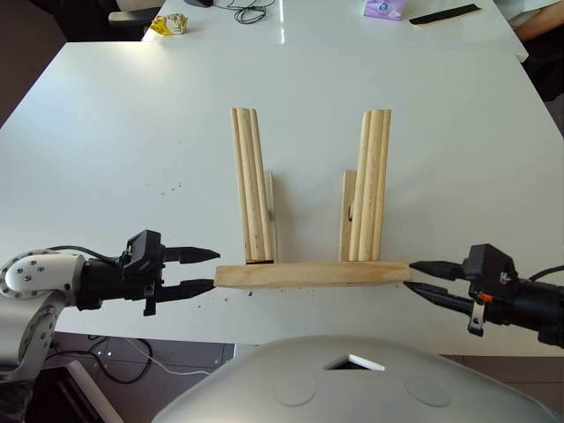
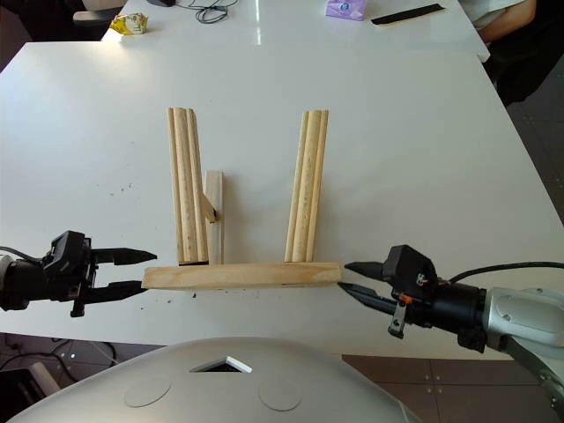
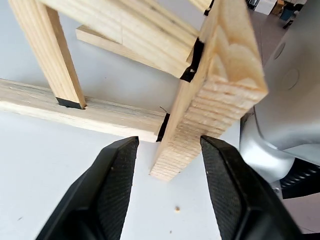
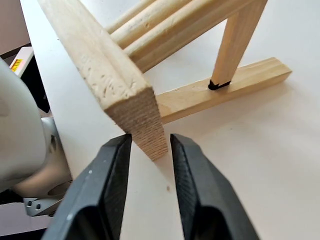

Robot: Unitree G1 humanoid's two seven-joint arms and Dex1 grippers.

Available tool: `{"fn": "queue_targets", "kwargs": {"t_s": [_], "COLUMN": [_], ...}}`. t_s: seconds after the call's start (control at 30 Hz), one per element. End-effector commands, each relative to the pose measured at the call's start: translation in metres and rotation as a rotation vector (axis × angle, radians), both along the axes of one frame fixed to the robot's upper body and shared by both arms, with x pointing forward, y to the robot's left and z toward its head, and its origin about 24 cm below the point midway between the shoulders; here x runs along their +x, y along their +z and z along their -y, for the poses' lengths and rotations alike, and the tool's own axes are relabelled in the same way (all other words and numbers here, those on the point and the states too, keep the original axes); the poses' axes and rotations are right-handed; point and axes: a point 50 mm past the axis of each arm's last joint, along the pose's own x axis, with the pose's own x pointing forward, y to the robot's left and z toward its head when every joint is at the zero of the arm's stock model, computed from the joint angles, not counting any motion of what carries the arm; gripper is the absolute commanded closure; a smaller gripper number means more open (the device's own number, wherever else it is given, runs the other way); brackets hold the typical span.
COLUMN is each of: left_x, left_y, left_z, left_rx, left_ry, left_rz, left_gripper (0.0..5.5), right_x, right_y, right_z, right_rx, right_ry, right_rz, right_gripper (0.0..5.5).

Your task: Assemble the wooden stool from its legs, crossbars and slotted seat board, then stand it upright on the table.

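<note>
Head view: the stool [image 1: 366,189] lies on its side by the table's [image 1: 115,132] near edge, with the seat board [image 1: 313,274] on edge, its long axis along that edge, and the legs [image 1: 249,181] pointing to the far edge. The left gripper [image 1: 215,269] and right gripper [image 1: 408,275] flank the board's ends, jaws parted. Left wrist view: the board's end lies between spread fingers [image 3: 117,185], clear of both; right wrist view: the other end sits between parted fingers [image 4: 192,185], contact unclear.
</note>
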Motion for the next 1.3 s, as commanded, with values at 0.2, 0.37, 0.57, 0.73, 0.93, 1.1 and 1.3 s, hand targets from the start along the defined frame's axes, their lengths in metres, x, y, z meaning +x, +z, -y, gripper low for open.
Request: {"fn": "queue_targets", "kwargs": {"t_s": [0.2, 0.37, 0.57, 0.73, 0.93, 1.1, 1.3], "left_x": [0.014, -0.002, 0.016, 0.024, 0.015, 0.009, 0.012], "left_y": [-0.001, -0.045, -0.07, -0.077, -0.08, -0.078, -0.079], "left_z": [-0.029, -0.019, -0.015, -0.006, 0.003, 0.0, 0.017], "left_rx": [0.125, 0.232, 0.209, 0.171, 0.125, 0.125, 0.07], "left_ry": [-0.007, -0.177, -0.231, -0.243, -0.305, -0.343, -0.339], "left_rz": [0.027, 0.118, 0.21, 0.31, 0.296, 0.259, 0.29], "left_gripper": [3.02, 2.14, 2.14, 2.14, 2.14, 2.14, 2.14], "right_x": [-0.001, -0.006, -0.001, 0.005, 0.008, 0.011, 0.019], "right_y": [-0.016, -0.05, -0.077, -0.087, -0.09, -0.09, -0.095], "right_z": [0.024, 0.012, 0.002, 0.002, 0.006, 0.01, 0.003], "right_rx": [-0.057, -0.096, -0.094, -0.077, -0.076, -0.083, -0.052], "right_ry": [-0.091, -0.041, 0.045, 0.049, 0.101, 0.109, 0.11], "right_rz": [0.023, 0.085, 0.156, 0.189, 0.192, 0.203, 0.221], "right_gripper": [3.57, 2.84, 2.84, 2.84, 2.84, 2.84, 2.84]}}
